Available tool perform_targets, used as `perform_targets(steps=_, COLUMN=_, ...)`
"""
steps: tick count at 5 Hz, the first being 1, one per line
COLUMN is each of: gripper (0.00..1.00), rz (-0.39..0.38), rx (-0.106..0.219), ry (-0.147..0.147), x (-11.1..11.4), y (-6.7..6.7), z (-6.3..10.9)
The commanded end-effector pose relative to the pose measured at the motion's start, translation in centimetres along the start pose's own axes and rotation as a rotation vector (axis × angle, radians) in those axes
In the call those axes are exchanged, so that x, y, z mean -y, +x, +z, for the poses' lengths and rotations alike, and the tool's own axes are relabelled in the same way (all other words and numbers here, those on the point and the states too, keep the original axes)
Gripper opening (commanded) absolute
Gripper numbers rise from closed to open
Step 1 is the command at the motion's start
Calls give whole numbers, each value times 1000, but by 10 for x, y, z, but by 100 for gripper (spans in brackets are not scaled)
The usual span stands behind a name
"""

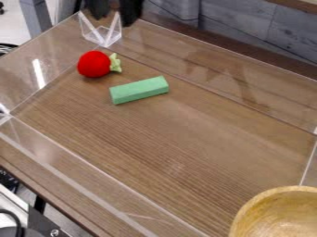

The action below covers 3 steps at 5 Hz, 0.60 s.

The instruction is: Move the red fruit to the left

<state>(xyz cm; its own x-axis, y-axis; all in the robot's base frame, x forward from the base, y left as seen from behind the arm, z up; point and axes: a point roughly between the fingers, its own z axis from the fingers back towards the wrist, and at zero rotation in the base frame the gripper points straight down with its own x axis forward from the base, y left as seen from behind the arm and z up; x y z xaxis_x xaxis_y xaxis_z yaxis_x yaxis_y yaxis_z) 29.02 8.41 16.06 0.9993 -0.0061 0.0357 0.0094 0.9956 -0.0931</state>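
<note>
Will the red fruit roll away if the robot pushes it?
The red fruit looks round, so it would probably roll easily on the flat table. Its leafy end sticks out, so that might make it wobble or stop. Its shiny skin could be slippery.

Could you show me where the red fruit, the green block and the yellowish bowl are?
Red fruit (pixel 93 64): camera view, middle of its round red body.
Green block (pixel 139 90): camera view, middle of its top face.
Yellowish bowl (pixel 247 205): camera view, on its rim, at the upper left.
</note>
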Motion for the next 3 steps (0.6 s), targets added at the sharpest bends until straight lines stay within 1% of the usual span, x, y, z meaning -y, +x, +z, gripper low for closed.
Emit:
perform_targets(steps=1, gripper=0, rz=-42, rx=22, ry=21, x=0, y=10, z=-3)
perform_targets(steps=2, gripper=100, rz=-79, rx=-5, ry=21, x=0, y=10, z=-16)
perform_targets(steps=3, gripper=0, rz=-38, rx=-21, ry=21, x=-11, y=9, z=-25)
